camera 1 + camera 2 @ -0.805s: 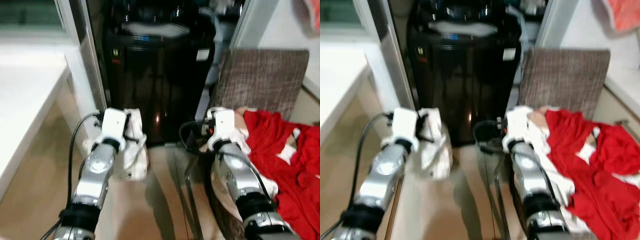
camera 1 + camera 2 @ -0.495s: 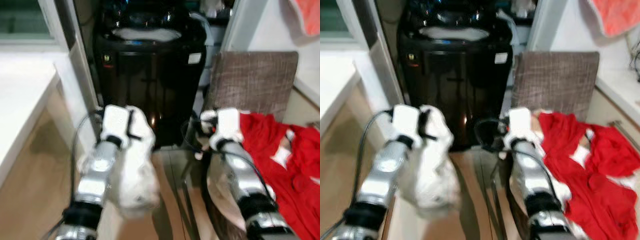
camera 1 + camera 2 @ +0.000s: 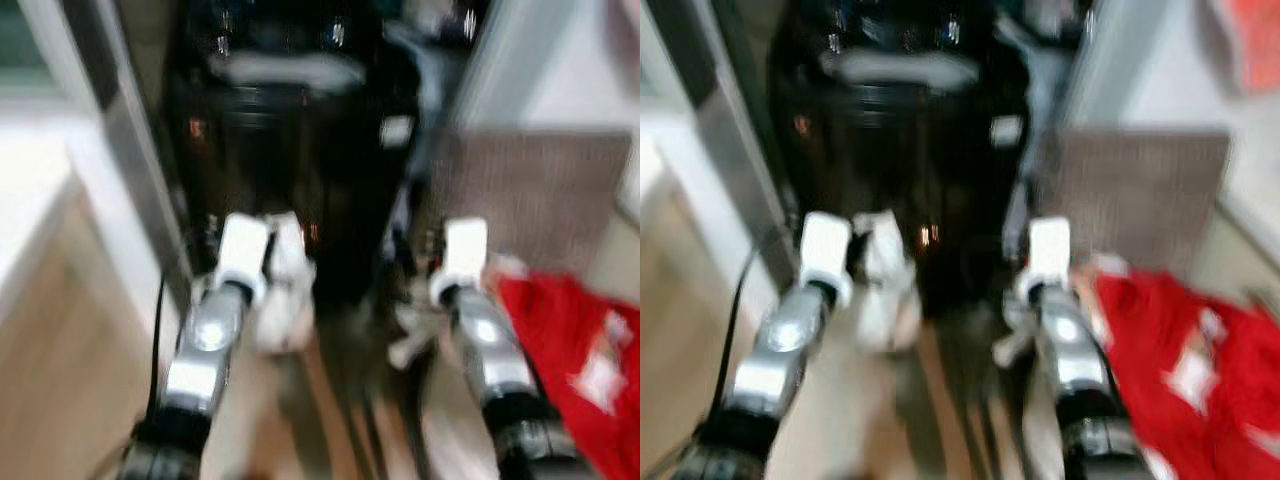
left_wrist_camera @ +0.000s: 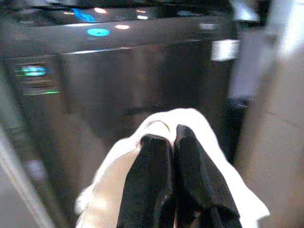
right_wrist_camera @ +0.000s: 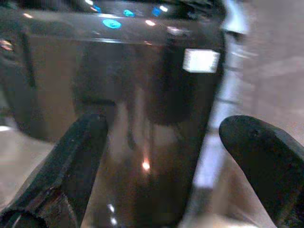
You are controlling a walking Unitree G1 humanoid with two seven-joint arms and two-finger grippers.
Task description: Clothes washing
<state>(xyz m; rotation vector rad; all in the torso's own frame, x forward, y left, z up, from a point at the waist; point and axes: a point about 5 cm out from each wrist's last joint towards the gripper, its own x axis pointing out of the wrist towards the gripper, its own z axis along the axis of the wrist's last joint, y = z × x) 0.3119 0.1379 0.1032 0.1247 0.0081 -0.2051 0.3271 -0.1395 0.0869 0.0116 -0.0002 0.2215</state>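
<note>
The left hand [image 4: 173, 142] pinches a white garment [image 4: 118, 175], its fingers pressed together on the cloth, which hangs before the black washing machine [image 3: 290, 150]. The right hand [image 5: 161, 156] is spread, facing the machine. Red clothes [image 3: 580, 350] lie to the right.

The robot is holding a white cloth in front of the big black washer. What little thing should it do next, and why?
Probably lift the left end effector up toward the top of the black washing machine. Its fingers are shut on the white cloth, which hangs low against the machine's front, well below the top. The right end effector is open and holds nothing.
</note>
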